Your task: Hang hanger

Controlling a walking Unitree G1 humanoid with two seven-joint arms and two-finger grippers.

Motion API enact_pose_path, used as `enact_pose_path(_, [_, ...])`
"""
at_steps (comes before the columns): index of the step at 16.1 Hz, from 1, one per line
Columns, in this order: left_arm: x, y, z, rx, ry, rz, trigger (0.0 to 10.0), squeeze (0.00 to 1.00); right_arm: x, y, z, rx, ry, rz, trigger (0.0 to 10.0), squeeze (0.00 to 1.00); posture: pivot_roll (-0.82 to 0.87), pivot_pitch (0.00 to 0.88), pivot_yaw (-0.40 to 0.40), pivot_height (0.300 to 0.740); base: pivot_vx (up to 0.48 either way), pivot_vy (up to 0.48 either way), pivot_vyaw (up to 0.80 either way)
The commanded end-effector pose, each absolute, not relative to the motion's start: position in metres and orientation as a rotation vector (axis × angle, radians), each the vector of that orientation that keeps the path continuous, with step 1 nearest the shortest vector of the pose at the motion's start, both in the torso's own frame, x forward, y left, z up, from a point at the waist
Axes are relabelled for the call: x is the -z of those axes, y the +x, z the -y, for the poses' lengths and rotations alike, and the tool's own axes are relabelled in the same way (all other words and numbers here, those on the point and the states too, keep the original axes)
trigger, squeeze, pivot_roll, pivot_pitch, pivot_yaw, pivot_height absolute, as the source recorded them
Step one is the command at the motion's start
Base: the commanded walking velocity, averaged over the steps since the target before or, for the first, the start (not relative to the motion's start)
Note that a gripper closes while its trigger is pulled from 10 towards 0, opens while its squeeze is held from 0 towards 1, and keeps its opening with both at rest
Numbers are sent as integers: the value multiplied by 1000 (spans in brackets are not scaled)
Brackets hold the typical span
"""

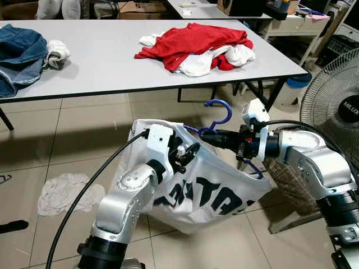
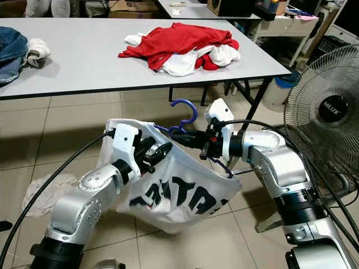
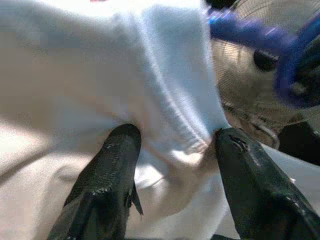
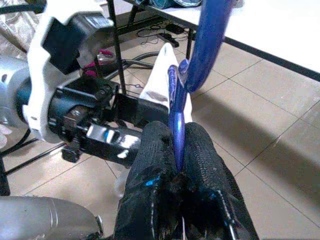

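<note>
A blue plastic hanger (image 1: 217, 119) is held in the air in front of the table, hook upward. My right gripper (image 1: 212, 135) is shut on the hanger's neck just below the hook; in the right wrist view the two fingers (image 4: 200, 150) pinch the blue bar (image 4: 177, 130). A white shirt (image 1: 207, 190) with black lettering hangs from the hanger like a sack. My left gripper (image 1: 188, 152) is open at the shirt's upper edge, and the left wrist view has the white hem (image 3: 175, 125) between its black fingers (image 3: 107, 175).
The grey table (image 1: 101, 67) stands ahead, with a red and white pile of clothes (image 1: 196, 47) and jeans (image 1: 19, 56) on it. A standing fan (image 1: 336, 106) is close on the right. A white cloth (image 1: 67, 193) lies on the floor to the left.
</note>
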State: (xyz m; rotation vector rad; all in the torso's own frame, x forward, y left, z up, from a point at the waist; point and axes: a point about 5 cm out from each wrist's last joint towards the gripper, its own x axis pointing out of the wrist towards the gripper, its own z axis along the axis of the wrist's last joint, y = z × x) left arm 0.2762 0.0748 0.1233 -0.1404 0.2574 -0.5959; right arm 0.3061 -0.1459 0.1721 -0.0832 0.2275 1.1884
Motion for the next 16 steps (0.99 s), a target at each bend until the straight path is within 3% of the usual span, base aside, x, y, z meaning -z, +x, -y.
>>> enact_pose_path(1, [-122,278,-74,582,-126,-276,0,0,-186,309,147,-1184,-91,-179,10000,0,-19,0,-75,740,0,0,0])
enact_pose_path(16, [-118,275,-84,585,-150,-300,0,0,-186,309,150,-1175,-91,-180,10000,0,-18,0,-71,740,0,0,0])
